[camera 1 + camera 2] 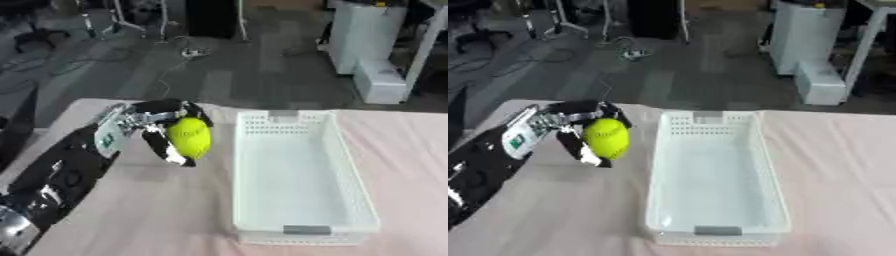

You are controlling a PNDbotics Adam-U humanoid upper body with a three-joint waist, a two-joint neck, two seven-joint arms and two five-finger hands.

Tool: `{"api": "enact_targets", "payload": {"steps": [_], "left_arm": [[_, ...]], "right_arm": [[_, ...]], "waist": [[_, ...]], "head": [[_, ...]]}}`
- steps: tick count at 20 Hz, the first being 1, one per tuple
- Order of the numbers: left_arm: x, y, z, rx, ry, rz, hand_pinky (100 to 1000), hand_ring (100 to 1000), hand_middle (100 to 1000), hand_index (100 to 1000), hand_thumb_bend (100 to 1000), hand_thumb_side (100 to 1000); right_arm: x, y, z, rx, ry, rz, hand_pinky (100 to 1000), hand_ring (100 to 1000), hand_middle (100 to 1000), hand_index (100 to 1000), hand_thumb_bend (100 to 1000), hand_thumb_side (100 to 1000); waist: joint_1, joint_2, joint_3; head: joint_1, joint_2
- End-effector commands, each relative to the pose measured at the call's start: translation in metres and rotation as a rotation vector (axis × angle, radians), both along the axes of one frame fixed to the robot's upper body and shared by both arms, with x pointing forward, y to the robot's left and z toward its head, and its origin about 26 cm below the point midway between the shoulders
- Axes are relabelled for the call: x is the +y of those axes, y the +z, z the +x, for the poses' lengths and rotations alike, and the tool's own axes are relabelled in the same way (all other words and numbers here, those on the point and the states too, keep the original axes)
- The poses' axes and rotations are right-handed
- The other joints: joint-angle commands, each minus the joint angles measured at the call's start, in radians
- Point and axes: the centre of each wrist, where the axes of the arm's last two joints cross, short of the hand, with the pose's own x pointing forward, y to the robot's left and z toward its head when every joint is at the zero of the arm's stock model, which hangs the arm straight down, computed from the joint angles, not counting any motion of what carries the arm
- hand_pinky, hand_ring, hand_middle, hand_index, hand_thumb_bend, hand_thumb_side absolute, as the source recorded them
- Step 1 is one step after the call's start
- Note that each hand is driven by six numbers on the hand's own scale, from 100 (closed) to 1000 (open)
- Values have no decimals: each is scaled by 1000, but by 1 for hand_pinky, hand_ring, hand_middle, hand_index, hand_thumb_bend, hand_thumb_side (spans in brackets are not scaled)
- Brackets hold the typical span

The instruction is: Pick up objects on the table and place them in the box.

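A yellow-green ball (190, 137) is held above the pink table, just left of the white perforated box (297, 220). My left hand (155, 121) is shut on the ball, fingers curled over its top and thumb under it. The arm comes in from the lower left. The inside of the box shows nothing in it. My right hand shows in neither view.
The pink table (166, 210) spreads around the box. Beyond its far edge lies a grey floor with cables, stands and a white cabinet (372, 40) at the upper right.
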Motion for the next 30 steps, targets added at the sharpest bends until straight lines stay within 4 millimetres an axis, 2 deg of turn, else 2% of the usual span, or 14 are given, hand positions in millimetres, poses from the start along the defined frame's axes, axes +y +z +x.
{"api": "enact_targets", "payload": {"steps": [1, 3, 7, 16, 19, 23, 24, 25, 26, 27, 28, 29, 30], "left_arm": [[11, 43, 0, -60, -219, 88, 100, 100, 100, 169, 328, 151], [2, 53, 3, -96, -257, -8, 100, 100, 100, 173, 307, 144], [-18, 51, 9, -89, -336, -131, 100, 100, 100, 175, 299, 145], [-70, 35, 22, -9, -489, -167, 100, 100, 100, 179, 284, 170], [-89, 26, 26, 33, -542, -163, 100, 100, 100, 184, 293, 182], [-125, 2, 27, 114, -627, -99, 100, 100, 100, 189, 310, 206], [-131, -4, 26, 132, -634, -55, 100, 100, 136, 263, 366, 331], [-136, -10, 25, 151, -635, 31, 100, 100, 104, 248, 341, 318], [-140, -13, 24, 160, -633, 108, 100, 366, 651, 660, 774, 624], [-142, -16, 22, 170, -622, 238, 678, 662, 864, 822, 840, 714], [-144, -20, 21, 175, -610, 335, 760, 742, 917, 862, 847, 744], [-145, -24, 20, 181, -593, 412, 767, 751, 925, 870, 847, 750], [-145, -26, 19, 180, -580, 460, 882, 849, 970, 929, 828, 813]], "right_arm": [[-3, 11, -1, -25, -4, -36, 100, 317, 369, 707, 342, 742], [-3, 13, 0, -28, -1, -32, 100, 317, 369, 706, 340, 742], [1, 19, 3, -34, 25, -20, 100, 316, 371, 706, 338, 742], [13, 43, 15, -47, 130, 29, 100, 316, 374, 704, 332, 743], [18, 52, 19, -56, 176, 36, 100, 315, 375, 703, 331, 744], [23, 59, 22, -60, 217, 40, 100, 315, 375, 703, 330, 744], [23, 60, 22, -61, 224, 40, 100, 315, 375, 702, 330, 745], [23, 61, 22, -62, 228, 42, 100, 315, 375, 702, 330, 744], [23, 62, 22, -63, 230, 43, 100, 315, 377, 702, 330, 745], [23, 63, 23, -65, 231, 44, 100, 315, 377, 702, 330, 745], [23, 63, 22, -67, 232, 45, 100, 315, 377, 702, 330, 745], [22, 63, 22, -67, 231, 46, 100, 315, 377, 702, 330, 745], [22, 63, 22, -67, 229, 46, 100, 315, 376, 702, 330, 745]], "waist": [[0, -15, -1], [1, -15, -7], [2, -12, -34], [11, 8, -116], [15, 17, -138], [19, 23, -159], [20, 23, -162], [21, 23, -166], [22, 23, -168], [23, 23, -169], [23, 23, -169], [22, 23, -167], [21, 23, -166]], "head": [[14, -13], [24, -18], [53, -33], [190, -62], [228, -73], [266, -88], [271, -91], [275, -96], [278, -100], [280, -108], [280, -113], [279, -120], [280, -125]]}}
